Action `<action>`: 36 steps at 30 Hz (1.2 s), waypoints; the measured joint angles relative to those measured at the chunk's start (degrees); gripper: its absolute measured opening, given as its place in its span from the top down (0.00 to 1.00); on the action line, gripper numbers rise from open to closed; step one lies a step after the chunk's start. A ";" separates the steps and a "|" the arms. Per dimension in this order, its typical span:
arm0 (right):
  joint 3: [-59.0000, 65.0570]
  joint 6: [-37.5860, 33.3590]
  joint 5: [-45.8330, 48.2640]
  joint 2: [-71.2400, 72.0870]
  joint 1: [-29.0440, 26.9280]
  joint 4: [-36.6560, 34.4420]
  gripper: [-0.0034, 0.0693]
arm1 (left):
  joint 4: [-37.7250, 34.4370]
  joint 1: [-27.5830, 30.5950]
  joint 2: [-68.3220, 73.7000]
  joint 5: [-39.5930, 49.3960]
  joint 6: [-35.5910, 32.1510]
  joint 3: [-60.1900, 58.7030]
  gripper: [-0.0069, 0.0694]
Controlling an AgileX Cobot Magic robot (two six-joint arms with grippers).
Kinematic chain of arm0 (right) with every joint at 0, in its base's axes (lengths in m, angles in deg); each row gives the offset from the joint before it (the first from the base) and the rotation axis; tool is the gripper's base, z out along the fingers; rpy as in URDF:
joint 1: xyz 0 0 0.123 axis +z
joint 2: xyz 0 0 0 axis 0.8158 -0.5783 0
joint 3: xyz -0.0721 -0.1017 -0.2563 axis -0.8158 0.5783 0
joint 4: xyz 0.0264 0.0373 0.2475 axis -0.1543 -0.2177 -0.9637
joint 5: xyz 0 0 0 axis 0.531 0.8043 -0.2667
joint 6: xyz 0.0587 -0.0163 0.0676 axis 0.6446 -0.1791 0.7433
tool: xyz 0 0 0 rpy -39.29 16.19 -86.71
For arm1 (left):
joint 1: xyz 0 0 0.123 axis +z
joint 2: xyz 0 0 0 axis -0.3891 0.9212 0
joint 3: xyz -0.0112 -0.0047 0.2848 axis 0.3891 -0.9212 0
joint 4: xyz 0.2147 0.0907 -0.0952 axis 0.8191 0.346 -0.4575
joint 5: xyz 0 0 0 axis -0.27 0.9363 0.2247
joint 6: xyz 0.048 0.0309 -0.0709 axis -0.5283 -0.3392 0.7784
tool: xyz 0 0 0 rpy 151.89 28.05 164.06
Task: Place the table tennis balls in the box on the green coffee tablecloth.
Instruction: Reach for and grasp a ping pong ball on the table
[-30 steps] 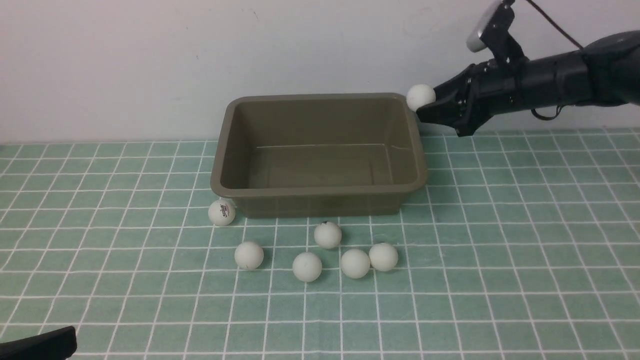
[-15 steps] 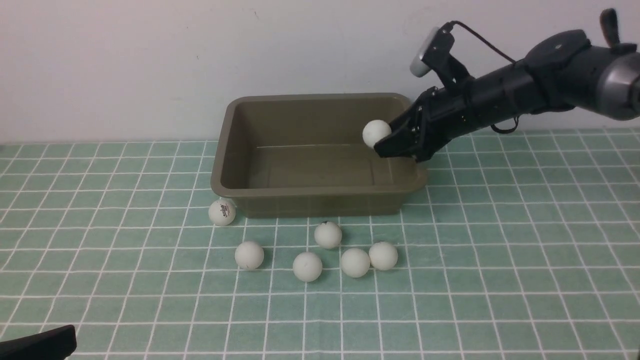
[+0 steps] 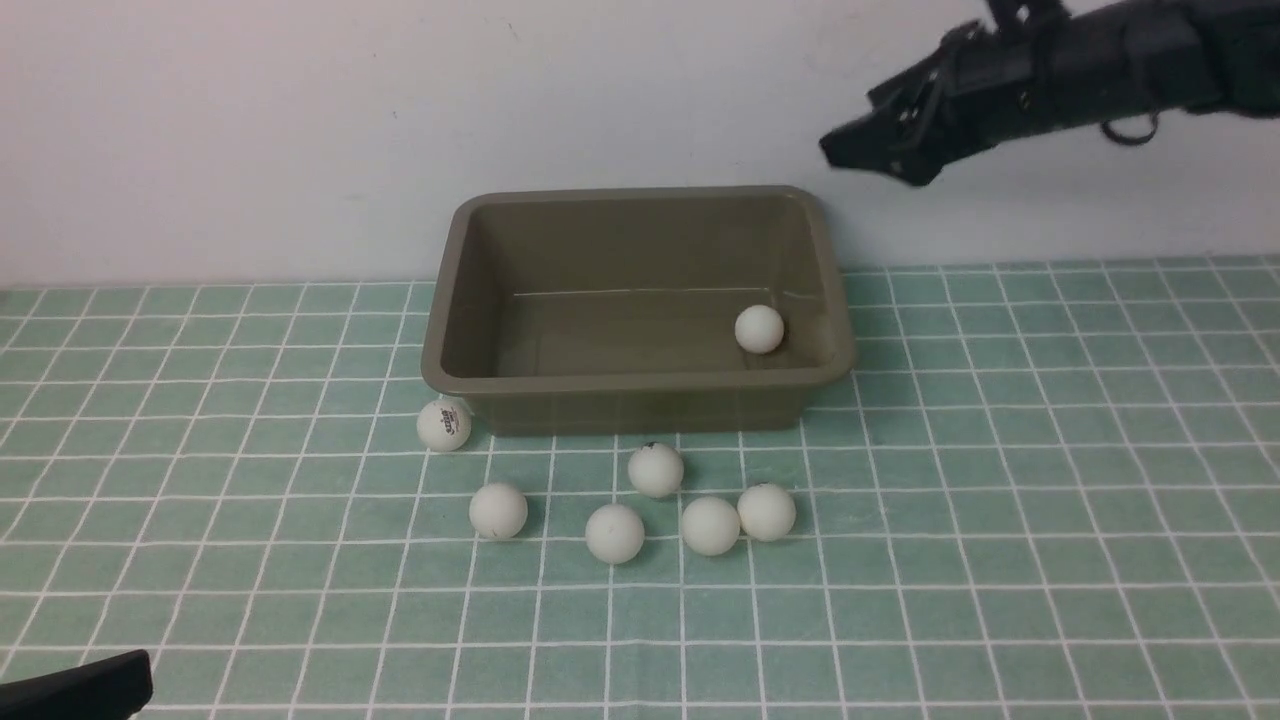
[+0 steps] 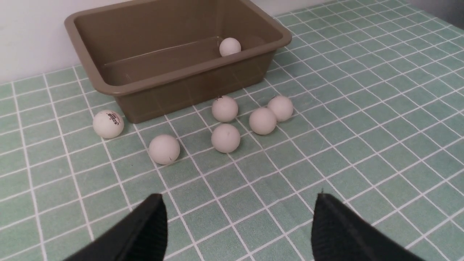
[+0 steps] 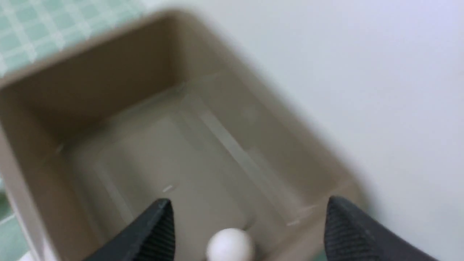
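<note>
Only one table tennis ball (image 3: 759, 329) lies in the box (image 3: 640, 382), at its right end, while six other balls (image 3: 614, 533) wait on the green coffee tablecloth (image 3: 1000, 500) before it, and the raised right gripper (image 3: 848, 153) and left gripper (image 4: 235, 232) both stand apart, empty.

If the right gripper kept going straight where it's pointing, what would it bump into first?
Probably the floor inside the box, just beyond the ball lying there. The open right gripper aims down into it, though the blurry wrist view leaves depth unsure.
</note>
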 joint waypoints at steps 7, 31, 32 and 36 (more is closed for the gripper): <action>0.00 10.19 0.29 13.35 -5.52 8.99 0.36 | 0.00 0.00 0.00 0.00 0.00 0.00 0.28; 20.03 36.12 13.84 44.34 -6.67 20.13 0.36 | 0.00 0.00 0.00 -0.90 0.00 0.00 0.28; 24.61 35.30 13.30 45.62 -6.67 18.46 0.36 | 0.00 0.00 0.00 -0.90 0.00 0.00 0.28; 41.08 27.51 11.30 47.55 -6.67 11.99 0.36 | 0.00 0.00 0.00 -1.08 0.00 0.00 0.28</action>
